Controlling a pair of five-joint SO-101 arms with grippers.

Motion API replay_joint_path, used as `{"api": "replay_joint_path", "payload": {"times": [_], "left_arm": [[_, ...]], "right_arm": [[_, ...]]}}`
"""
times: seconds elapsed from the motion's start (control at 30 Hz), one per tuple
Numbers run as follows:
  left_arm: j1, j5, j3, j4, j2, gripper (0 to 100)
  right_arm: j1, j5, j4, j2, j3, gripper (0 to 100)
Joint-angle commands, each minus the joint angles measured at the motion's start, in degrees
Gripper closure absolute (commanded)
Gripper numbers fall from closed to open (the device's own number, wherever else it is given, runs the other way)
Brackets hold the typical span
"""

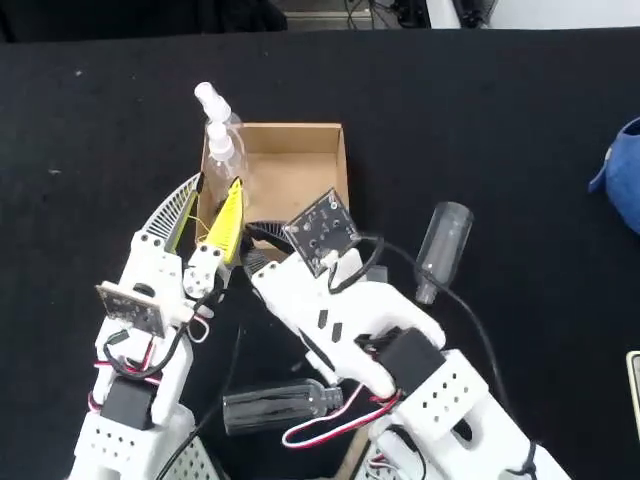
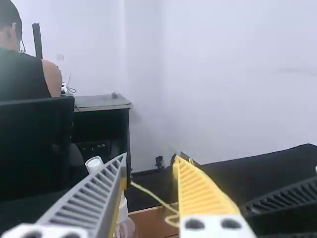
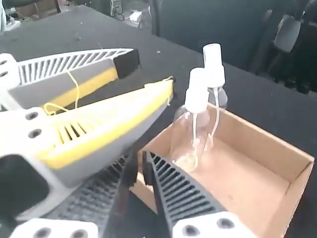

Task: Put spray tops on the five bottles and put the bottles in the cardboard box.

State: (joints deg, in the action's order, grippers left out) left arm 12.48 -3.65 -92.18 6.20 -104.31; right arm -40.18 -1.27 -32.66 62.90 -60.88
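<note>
The cardboard box (image 1: 300, 140) sits at mid-table. Two clear bottles with white spray tops stand in its left end, one (image 1: 222, 152) just in front of the other (image 1: 212, 112); the right wrist view shows them (image 3: 194, 124) upright together. My left gripper (image 1: 216, 184), with one grey and one yellow finger, is open with its tips just short of the nearer bottle and nothing held. My right gripper (image 3: 142, 161) has dark fingers pressed together, empty, well above the level of the box's near wall. Two topless bottles lie on the table, one right of the box (image 1: 442, 248), one between the arms (image 1: 275, 405).
The table is covered in black cloth. A blue object (image 1: 622, 178) pokes in at the right edge. My two arms crowd close together in front of the box, the right arm's camera board (image 1: 322, 232) overlapping the box's near edge.
</note>
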Motion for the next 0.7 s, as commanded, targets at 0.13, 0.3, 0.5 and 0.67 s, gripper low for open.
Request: {"api": "replay_joint_path", "payload": {"times": [0.13, 0.3, 0.5, 0.67], "left_arm": [[0.13, 0.44, 0.4, -0.79, 0.18, 96], [0.13, 0.44, 0.4, -0.79, 0.18, 96], [0.75, 0.44, 0.4, -0.79, 0.18, 96], [0.75, 0.44, 0.4, -0.7, 0.18, 96]], "right_arm": [[5.8, -0.18, 5.89, 2.24, 1.36, 98.8], [10.2, -0.18, 9.41, 2.24, 1.27, 98.8], [6.59, -0.09, 9.32, 2.15, 0.92, 98.8], [4.22, -0.09, 9.41, 1.98, 0.92, 98.8]]}}
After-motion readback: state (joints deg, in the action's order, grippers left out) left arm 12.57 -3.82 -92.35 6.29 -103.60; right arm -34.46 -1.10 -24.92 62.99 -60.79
